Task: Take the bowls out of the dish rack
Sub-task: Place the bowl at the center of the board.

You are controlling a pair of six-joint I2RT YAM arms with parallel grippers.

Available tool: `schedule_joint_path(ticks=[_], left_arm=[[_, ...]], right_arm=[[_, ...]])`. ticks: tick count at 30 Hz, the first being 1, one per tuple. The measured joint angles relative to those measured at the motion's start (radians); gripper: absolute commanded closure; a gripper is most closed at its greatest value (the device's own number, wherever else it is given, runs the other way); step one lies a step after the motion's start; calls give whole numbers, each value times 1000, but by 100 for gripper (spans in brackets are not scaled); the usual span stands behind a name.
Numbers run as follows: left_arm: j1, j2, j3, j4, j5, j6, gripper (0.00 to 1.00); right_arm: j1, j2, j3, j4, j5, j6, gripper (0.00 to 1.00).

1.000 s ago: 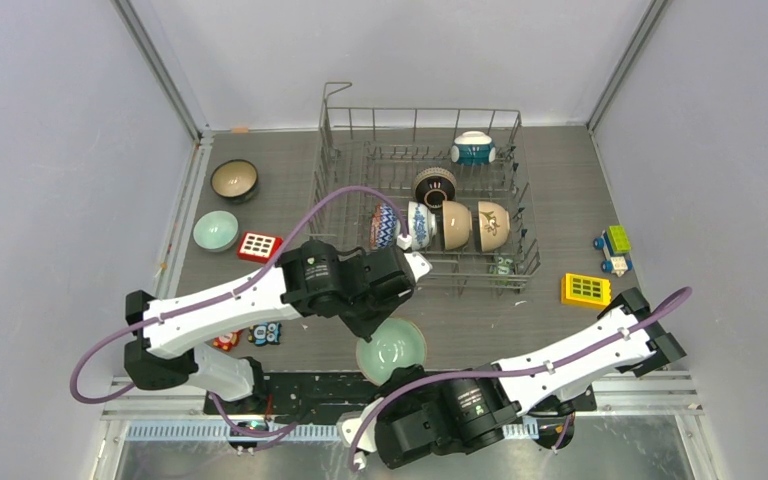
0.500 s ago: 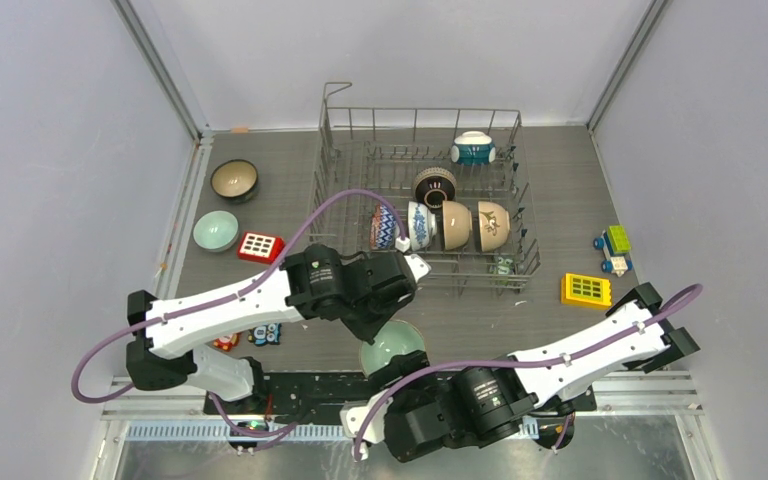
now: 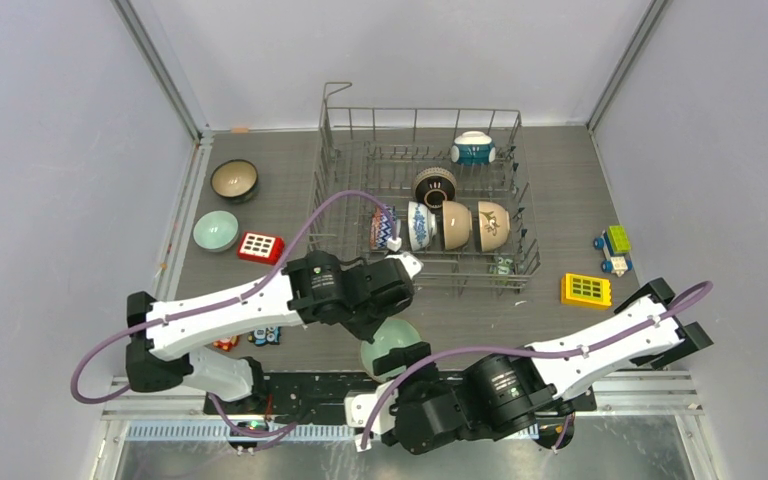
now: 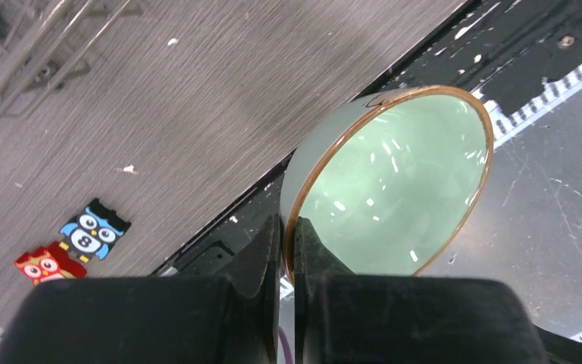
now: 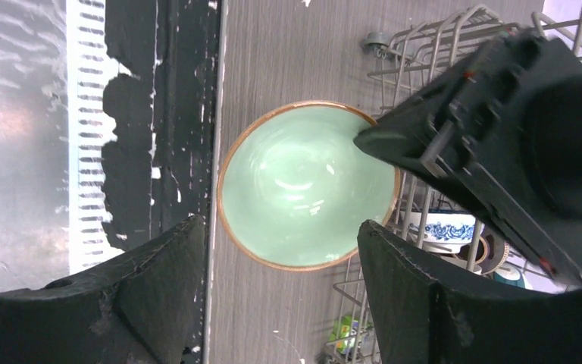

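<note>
The left claw (image 4: 288,227) pinched the rim of the pale green bowl (image 4: 394,182), just in front of the dish rack (image 3: 422,128). The right claw (image 5: 280,227) stood apart, facing the bowl, and was opening wide around it.

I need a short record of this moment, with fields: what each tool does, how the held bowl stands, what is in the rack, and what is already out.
left tool: shut on the rim of the green bowl
right tool: open, fingers wide apart, the green bowl between them, not gripped
green bowl: held tilted, near the front edge of the table
dish rack: six bowls inside
out on the table, left side: brown bowl, second green bowl
</note>
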Motion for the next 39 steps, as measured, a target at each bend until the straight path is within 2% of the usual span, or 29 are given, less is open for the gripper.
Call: schedule_joint_path(ticks=[6, 12, 15, 22, 29, 33, 39], left_arm=[[57, -150, -145, 19, -74, -83, 100], [145, -399, -259, 14, -185, -178, 100], [166, -466, -285, 1, -234, -220, 100], [192, -496, -303, -29, -328, -283, 100], [275, -481, -276, -56, -427, -264, 100], [370, -479, -255, -48, -447, -225, 100], [613, -496, -254, -36, -420, -148, 100]], right_arm=[[0, -61, 0, 84, 19, 46, 21], [-9, -140, -55, 265, 48, 92, 20], [-48, -159, -89, 343, 37, 119, 20], [-294, -196, -103, 492, -55, 224, 20], [-441, -328, -104, 586, -63, 282, 19], [-469, -399, -117, 600, -48, 302, 19], [-489, -488, -185, 599, -18, 324, 19]])
